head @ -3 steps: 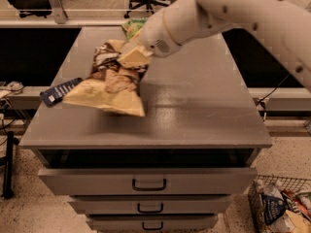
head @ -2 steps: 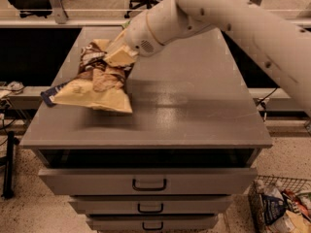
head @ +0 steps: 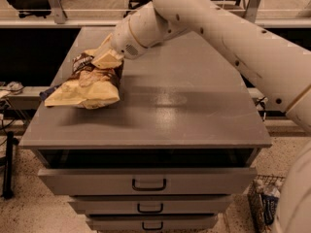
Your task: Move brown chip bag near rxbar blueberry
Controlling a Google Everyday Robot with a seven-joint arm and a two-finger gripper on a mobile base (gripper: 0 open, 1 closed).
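The brown chip bag [head: 88, 83], dark brown on top and pale tan below, rests on the grey cabinet top [head: 184, 106] near its left edge, casting a shadow beneath. My gripper [head: 108, 59] is opening at the bag's upper end, reaching in from the right. The rxbar blueberry [head: 48, 92], a small dark blue wrapper, peeks out at the table's left edge, mostly covered by the bag's tan end.
The cabinet has several drawers below [head: 148, 183], and the top one looks slightly open. My white arm [head: 228, 38] crosses the back right of the top. A basket with items [head: 265, 203] stands on the floor at the lower right. Office chairs stand in the background.
My gripper has carried the chip bag further left and slightly toward the front, so its tan end now covers most of the blue bar.
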